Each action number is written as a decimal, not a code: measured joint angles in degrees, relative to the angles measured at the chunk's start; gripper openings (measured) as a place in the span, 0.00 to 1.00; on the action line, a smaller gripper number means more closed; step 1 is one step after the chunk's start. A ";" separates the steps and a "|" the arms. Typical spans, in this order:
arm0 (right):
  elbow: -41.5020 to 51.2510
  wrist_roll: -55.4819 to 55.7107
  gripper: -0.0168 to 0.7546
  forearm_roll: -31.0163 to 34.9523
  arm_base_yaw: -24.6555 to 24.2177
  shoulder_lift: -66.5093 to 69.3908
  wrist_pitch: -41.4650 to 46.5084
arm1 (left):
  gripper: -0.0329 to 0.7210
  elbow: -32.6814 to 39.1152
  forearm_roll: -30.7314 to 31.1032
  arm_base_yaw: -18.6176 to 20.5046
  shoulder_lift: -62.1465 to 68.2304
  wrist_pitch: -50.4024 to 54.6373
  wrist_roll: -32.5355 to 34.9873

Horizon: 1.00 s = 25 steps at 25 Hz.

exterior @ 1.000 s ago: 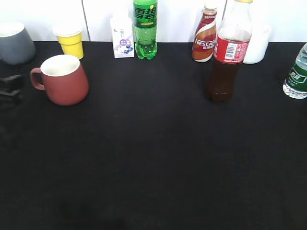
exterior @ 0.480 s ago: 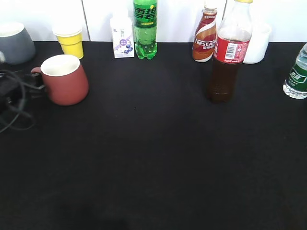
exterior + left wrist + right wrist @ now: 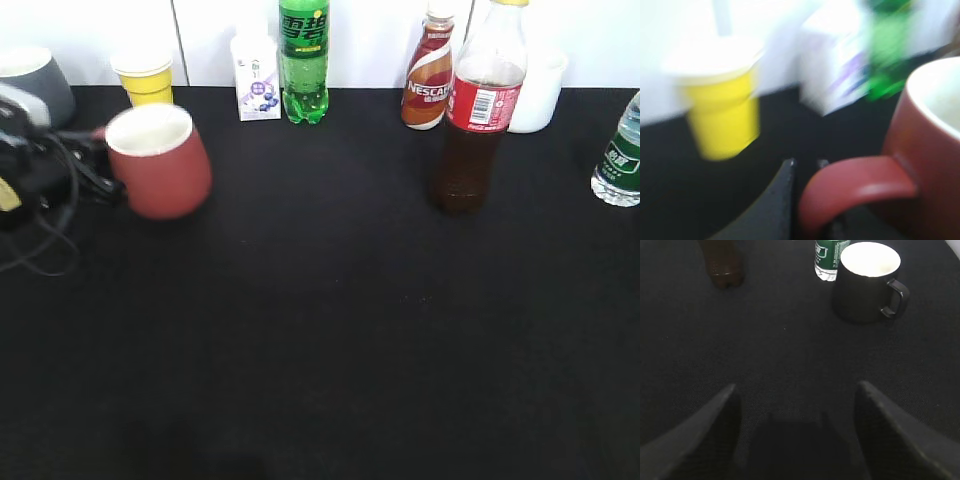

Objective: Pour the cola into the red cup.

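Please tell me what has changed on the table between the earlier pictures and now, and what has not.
The left gripper came in from the left edge and closed on the handle of the red cup. The cup has shifted right and slightly away, and now tilts. The cola, the yellow paper cup, the Sprite bottle and the Nescafe bottle stayed in place.

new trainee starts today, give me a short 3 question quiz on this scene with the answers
1. True or false: the left tool is at the handle of the red cup.
2. Multiple choice: which bottle stands closest to the cola? A) the green Sprite bottle B) the Nescafe bottle C) the water bottle
3. Fill in: in the right wrist view, the right tool is ____ over bare black table.

Key: 1 true. 2 B. 3 open.
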 joint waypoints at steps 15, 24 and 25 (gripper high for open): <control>-1.83 -0.22 0.71 1.76 0.00 14.71 -36.19 | 0.14 10.98 3.24 -11.79 -20.61 3.80 -2.64; 17.52 4.82 0.71 -1.58 0.00 49.28 -84.20 | 0.14 10.98 3.24 -11.79 -20.61 3.81 -2.70; 17.04 7.29 0.71 -3.06 0.00 51.21 -86.07 | 0.14 10.98 3.18 -11.79 -20.61 3.81 -2.70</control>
